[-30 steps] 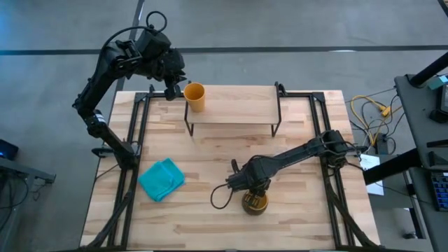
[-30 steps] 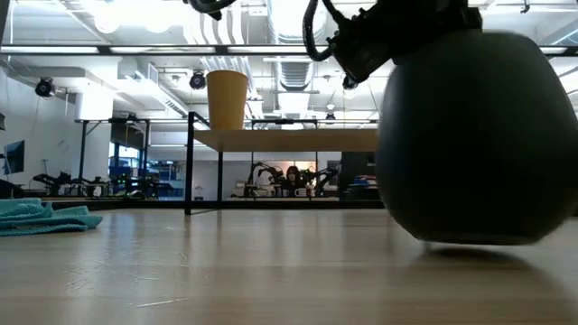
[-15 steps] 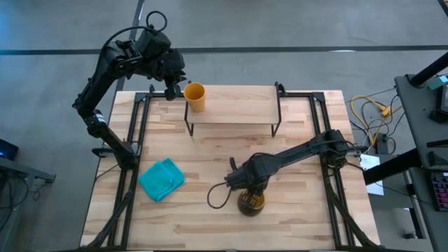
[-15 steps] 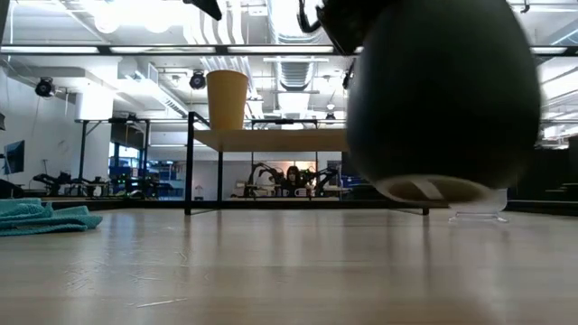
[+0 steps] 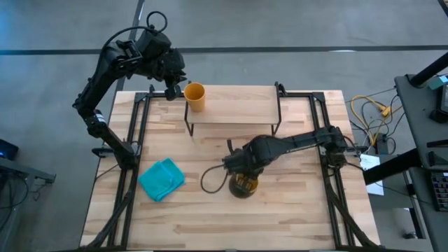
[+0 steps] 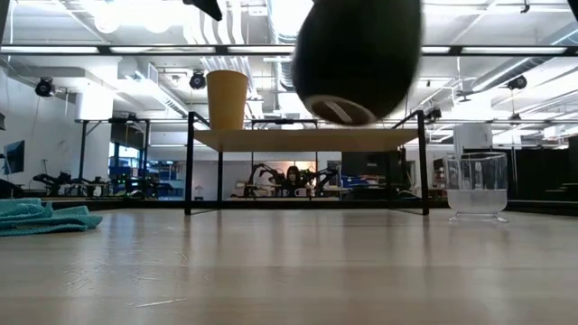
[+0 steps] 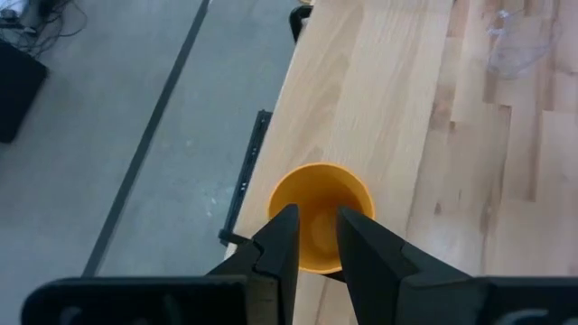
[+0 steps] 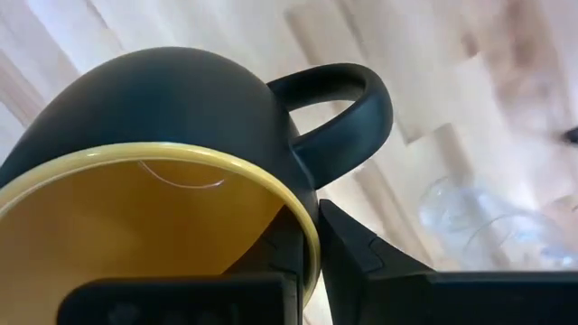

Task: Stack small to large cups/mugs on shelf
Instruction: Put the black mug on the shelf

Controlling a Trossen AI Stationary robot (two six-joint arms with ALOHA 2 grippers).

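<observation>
- The right gripper (image 5: pixel 241 176) has its jaws closed on the rim of the dark mug (image 5: pixel 242 185) — one jaw inside the yellow-orange bowl, one outside, as the right wrist view shows — and the low view has the mug hanging clear of the worktop (image 5: pixel 210 217), tilted.
- The relation that matters: the shelf (image 5: pixel 238 105) lies farther from the mug's side of the worktop, and the mug is off the shelf's front edge, roughly level with its middle and well short of it. The right arm is the one carrying the load, so I judge the coming move to be a lift and a reach towards the shelf.
- The mug's handle (image 8: pixel 339 108) sticks out to one side of the jaws, not between them; the mouth tips towards the wrist.
- The yellow-orange cup (image 5: pixel 194 96) stands upright on the shelf's left end. The left gripper (image 5: pixel 173 89) is just beside it — in the left wrist view the jaws stand a little apart above the cup's near rim, holding nothing that I can see.
- The clear glass (image 6: pixel 476 186) stands on the worktop, to the right of the shelf in the low view and nearer the camera than the shelf's legs.
- A teal cloth (image 5: pixel 162 179) lies on the worktop off the shelf's left front corner, well apart from the mug.
- Judging by this, one vessel is on the shelf, one is in the air, one is not yet picked up.
</observation>
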